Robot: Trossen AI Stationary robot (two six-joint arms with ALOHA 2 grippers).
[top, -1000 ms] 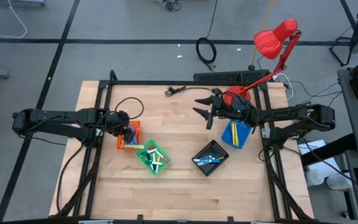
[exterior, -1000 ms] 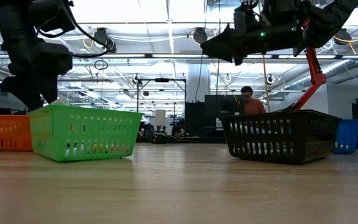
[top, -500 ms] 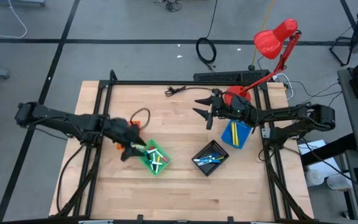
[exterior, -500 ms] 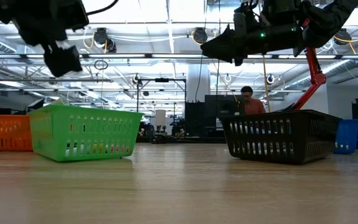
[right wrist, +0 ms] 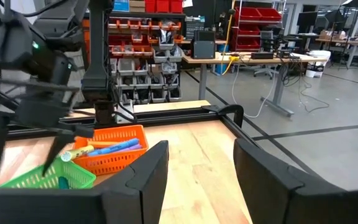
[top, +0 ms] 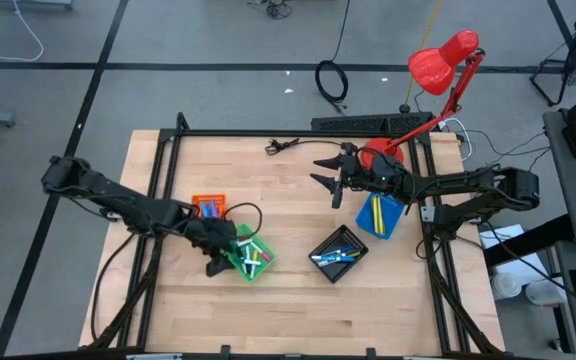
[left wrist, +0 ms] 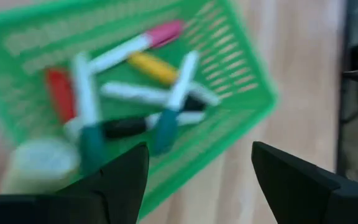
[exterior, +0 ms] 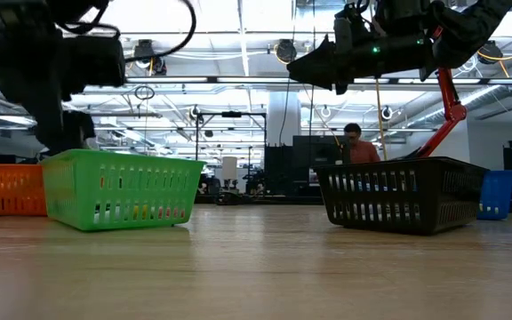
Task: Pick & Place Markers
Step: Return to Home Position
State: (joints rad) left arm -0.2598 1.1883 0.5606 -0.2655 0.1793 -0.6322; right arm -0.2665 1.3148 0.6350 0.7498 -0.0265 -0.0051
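Our left pincer [top: 215,263] hangs open and empty over the green basket [exterior: 123,191], where markers [left wrist: 151,67] lie. We should lift it clear of the rim before drawing back, minding the cable [top: 251,212] beside it. The right pincer [top: 318,170] waits open above the far side of the surface [top: 288,310].

high: top-down | low: table-level | L-wrist: close on green basket [left wrist: 241,62] | R-wrist: far, same basket
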